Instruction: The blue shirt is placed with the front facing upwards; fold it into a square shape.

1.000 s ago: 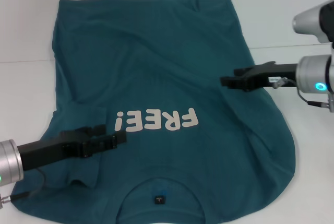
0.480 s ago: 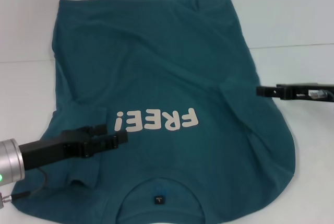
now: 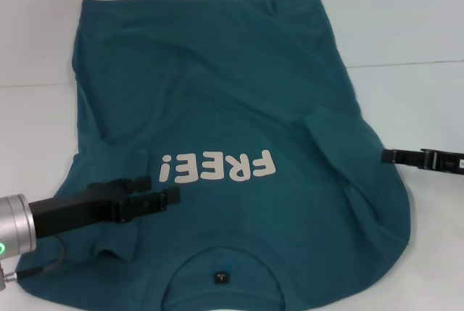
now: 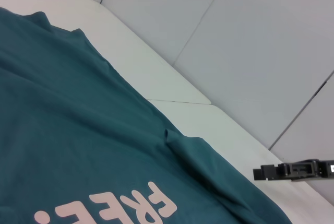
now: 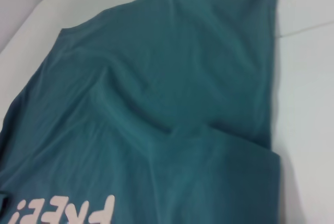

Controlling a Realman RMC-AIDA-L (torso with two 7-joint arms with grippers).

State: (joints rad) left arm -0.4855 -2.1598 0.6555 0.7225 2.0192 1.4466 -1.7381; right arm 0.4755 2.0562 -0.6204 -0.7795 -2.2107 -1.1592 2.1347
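**Work surface: white table, one garment on it**

The table (image 3: 406, 28) is white and smooth, with a thin seam line running across it. The blue shirt (image 3: 217, 101) lies directly on it, spread front up, collar and neck label nearest the robot, hem at the far side. Both sleeves are folded inward over the body. Off-white "FREE!" lettering (image 3: 217, 167) faces upward

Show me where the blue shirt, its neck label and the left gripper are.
blue shirt (image 3: 217, 93), head view, on the plain chest fabric.
neck label (image 3: 220, 277), head view, label's middle.
left gripper (image 3: 168, 188), head view, between its fingertips.
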